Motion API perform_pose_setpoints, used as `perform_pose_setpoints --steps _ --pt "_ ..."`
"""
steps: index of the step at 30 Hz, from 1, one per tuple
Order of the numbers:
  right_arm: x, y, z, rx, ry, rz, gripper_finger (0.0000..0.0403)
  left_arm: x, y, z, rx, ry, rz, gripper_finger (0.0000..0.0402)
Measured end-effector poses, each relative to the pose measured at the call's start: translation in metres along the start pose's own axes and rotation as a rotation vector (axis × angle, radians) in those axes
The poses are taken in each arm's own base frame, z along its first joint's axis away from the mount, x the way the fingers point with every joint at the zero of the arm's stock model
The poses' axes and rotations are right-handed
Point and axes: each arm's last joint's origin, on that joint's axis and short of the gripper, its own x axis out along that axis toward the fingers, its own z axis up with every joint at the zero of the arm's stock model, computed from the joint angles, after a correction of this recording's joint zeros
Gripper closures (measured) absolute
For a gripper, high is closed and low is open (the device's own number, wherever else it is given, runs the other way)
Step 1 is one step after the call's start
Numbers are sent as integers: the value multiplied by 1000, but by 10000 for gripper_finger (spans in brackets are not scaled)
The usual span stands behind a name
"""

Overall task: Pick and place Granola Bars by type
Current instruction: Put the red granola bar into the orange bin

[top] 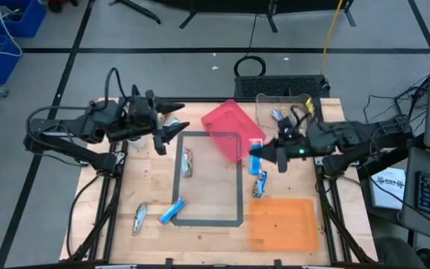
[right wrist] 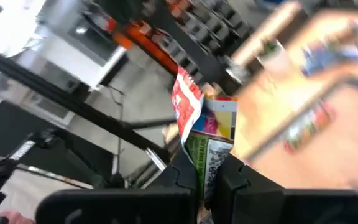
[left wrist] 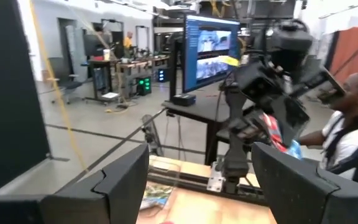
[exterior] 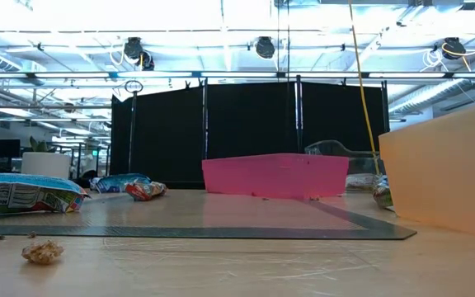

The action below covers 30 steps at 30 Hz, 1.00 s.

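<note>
Several granola bars lie on the table: one (top: 188,162) inside the taped rectangle, a blue one (top: 172,211) on its near edge, a silver one (top: 139,218) at the near left, and a blue one (top: 260,183) beside the orange tray. My right gripper (top: 260,152) hovers between the pink and orange trays, shut on a red, yellow and green bar (right wrist: 204,134). Above the table's far left, my left gripper (top: 176,119) is open and holds nothing (left wrist: 197,180). My right gripper pinches one end of the bar (right wrist: 205,163) between its two fingers. The rest of the crumpled wrapper sticks out past the fingertips, with its red end (right wrist: 185,99) farthest out. The fingers reach about level toward the table's left, and the bar is lifted clear of the table.
A pink tray (top: 232,128) stands tilted at the far middle, an orange tray (top: 282,223) at the near right, and a clear container (top: 282,108) with bars at the far right. A small crumb (exterior: 42,252) lies near the front. A person (left wrist: 353,124) sits beyond the table.
</note>
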Motion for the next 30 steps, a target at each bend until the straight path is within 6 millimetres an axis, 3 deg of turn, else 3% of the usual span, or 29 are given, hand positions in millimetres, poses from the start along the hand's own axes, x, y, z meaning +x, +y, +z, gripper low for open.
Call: perform_pose_setpoints --steps 10,30 --pt "-14 -9 -52 269 154 -309 400 -19 9 1 9 58 81 127" --pt "-1 -16 -123 490 297 -704 400 -22 10 -3 -31 100 86 122"
